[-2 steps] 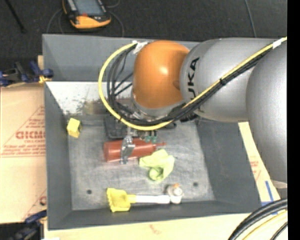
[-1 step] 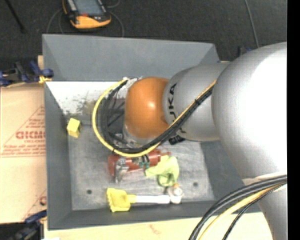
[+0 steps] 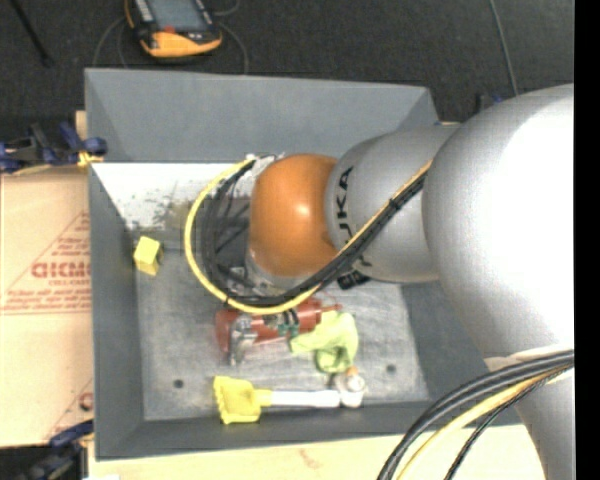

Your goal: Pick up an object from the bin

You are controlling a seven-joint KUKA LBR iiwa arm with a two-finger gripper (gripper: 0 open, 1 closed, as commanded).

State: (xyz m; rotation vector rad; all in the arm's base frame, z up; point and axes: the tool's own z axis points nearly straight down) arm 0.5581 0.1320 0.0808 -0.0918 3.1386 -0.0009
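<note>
Gripper (image 3: 243, 344) low over red object (image 3: 224, 328), mid bin (image 3: 175, 360)

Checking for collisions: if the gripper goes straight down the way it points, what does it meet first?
Probably the red object lying mid-bin right under the gripper; the gap between them is unclear.

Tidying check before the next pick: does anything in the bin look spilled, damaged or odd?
Nothing looks spilled or broken. The one oddity: dark specks on the bin floor near its back left corner, like dirt or scuffing. The yellow block lies alone at the left.
</note>
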